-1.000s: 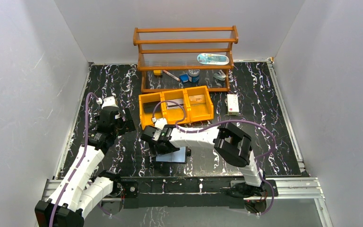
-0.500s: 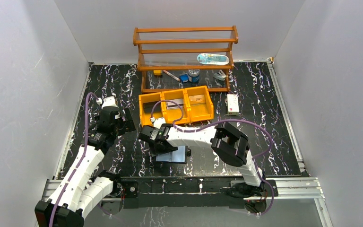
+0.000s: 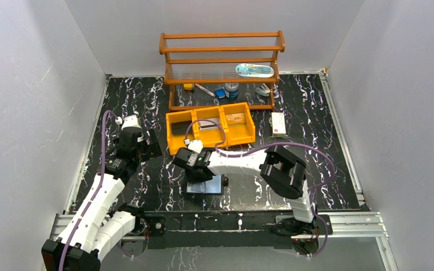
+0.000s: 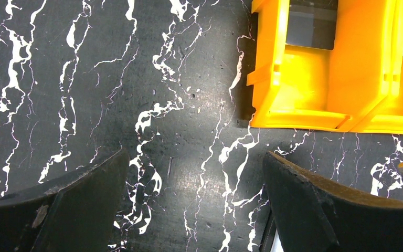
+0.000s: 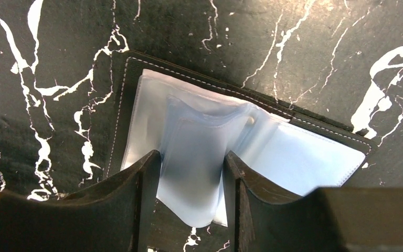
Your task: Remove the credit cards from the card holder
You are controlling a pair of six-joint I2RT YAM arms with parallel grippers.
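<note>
Straddling a sleeve of the card holder (image 5: 199, 152), right end effector (image 5: 191, 194) parted, nudged to the right (slightly).

One card holder (image 3: 210, 186), one yellow three-compartment bin (image 3: 209, 127), one wooden shelf (image 3: 221, 69), two arms

Yellow bin tray (image 3: 210, 131), wooden rack (image 3: 221, 70)

right arm (image 3: 243, 161) stretched leftward, fingers (image 5: 144, 202) narrowly parted; left arm (image 3: 104, 192) raised, fingers (image 4: 78, 202) wide apart
</note>
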